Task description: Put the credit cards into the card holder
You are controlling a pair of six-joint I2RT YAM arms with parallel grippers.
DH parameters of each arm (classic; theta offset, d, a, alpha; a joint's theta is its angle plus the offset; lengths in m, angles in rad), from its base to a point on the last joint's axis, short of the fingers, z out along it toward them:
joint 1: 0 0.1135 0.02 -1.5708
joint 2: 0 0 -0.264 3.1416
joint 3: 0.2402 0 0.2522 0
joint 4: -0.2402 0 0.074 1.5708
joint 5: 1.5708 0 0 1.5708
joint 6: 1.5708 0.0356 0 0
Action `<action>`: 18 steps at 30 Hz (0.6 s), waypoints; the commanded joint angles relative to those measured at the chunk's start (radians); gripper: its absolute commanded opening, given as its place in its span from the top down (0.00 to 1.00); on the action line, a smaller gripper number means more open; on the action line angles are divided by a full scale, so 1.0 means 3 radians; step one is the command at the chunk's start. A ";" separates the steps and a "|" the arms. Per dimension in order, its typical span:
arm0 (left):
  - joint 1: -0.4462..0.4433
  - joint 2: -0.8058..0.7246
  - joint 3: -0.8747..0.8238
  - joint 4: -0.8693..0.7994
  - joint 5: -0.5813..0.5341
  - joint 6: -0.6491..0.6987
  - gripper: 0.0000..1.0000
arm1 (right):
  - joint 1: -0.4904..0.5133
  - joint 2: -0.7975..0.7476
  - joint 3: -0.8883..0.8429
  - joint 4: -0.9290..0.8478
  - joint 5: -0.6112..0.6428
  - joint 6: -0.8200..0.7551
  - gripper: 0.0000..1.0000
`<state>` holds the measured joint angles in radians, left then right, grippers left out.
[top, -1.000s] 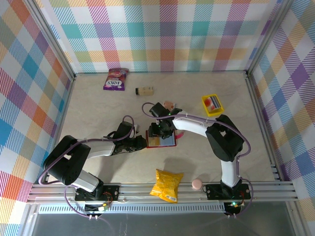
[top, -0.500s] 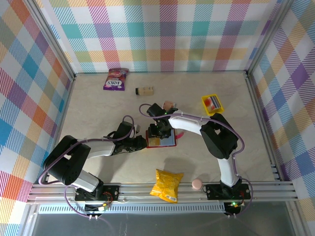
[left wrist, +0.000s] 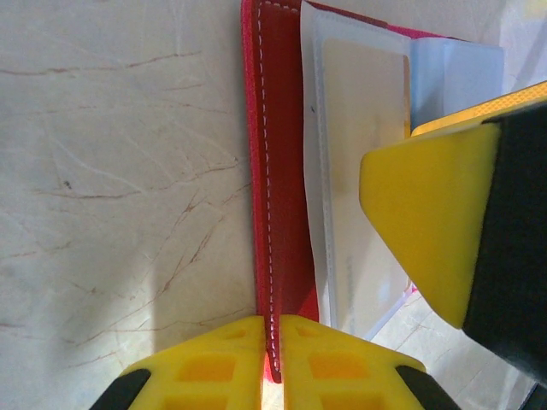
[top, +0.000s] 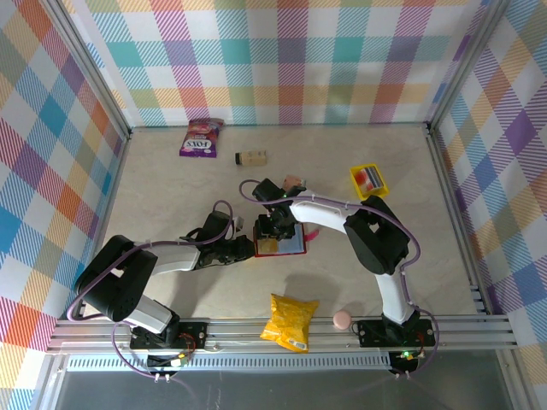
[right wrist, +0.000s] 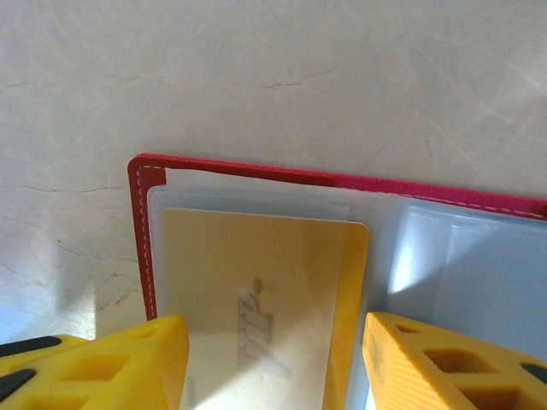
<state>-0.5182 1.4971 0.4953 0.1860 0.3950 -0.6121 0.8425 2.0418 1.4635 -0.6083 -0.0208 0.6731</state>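
The left gripper is pinched shut on the stitched red edge of the card holder, which lies open and flat on the table. To that gripper's left the tabletop is bare. Close on its right one yellow finger of the right gripper hangs over the clear pockets, so little room is left on that side.

From the right wrist, the right gripper has its fingers well apart and grips nothing. Between and below them a yellow card sits inside the holder's left clear pocket, just inside the red corner. Open table runs beyond the holder's far edge.

The card's near end is cut off by the frame. It carries a faint script mark – too pale to read with certainty. The pocket to the right of the yellow card looks pale blue, and its contents are unclear.

From above, a yellow tray with more cards stands well to the right of the right gripper. A purple packet far beyond both grippers bears white lettering, seemingly "FOX'S". A yellow snack bag lies nearer the arm bases.
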 commanded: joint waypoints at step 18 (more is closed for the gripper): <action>0.0020 -0.0005 0.0031 -0.0013 -0.0008 0.0026 0.87 | 0.0024 -0.0024 -0.0017 0.0170 -0.0314 0.0088 0.46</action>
<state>-0.5182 1.4971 0.4953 0.1860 0.3950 -0.6121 0.8429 2.0491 1.4662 -0.5842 -0.0528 0.6773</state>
